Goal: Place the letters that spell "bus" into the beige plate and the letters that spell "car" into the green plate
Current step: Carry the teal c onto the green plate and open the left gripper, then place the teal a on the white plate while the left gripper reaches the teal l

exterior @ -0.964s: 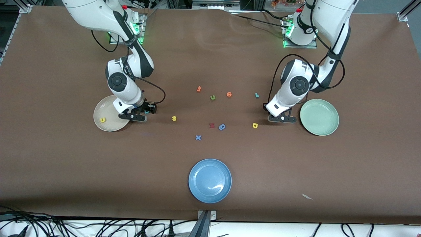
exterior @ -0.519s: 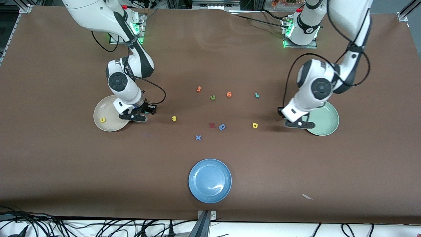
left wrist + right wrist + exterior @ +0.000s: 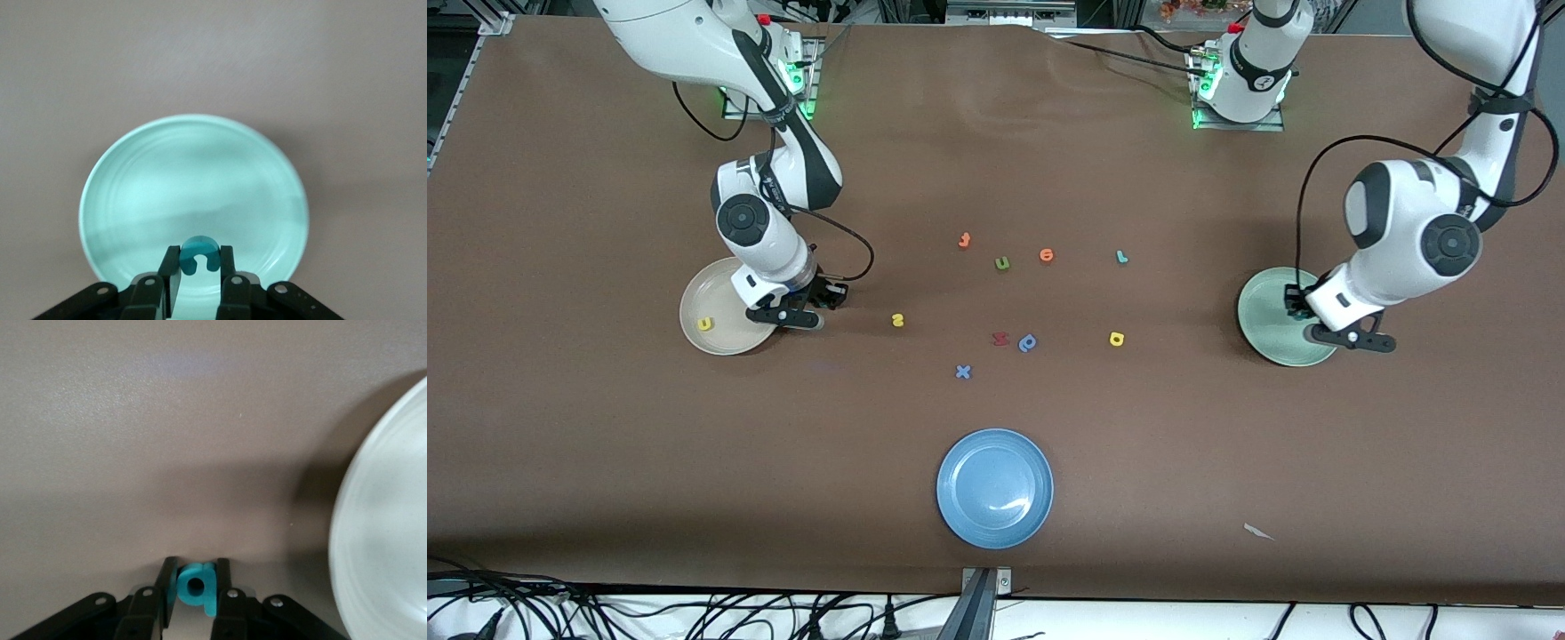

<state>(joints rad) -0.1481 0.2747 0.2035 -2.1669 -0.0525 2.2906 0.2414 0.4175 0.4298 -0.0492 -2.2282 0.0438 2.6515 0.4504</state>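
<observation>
mint green plate [image 3: 193, 180] lies under the left gripper [image 3: 199, 267], clamped on a teal c [image 3: 199, 252] (bare table all round); right gripper [image 3: 195, 587] pinches a teal b [image 3: 195, 586] beside the beige plate [image 3: 387, 540] rim.

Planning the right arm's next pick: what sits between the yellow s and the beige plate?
In the front view, only the right gripper, shut on the teal b, sits between the yellow s and the beige plate; otherwise bare table.
</observation>
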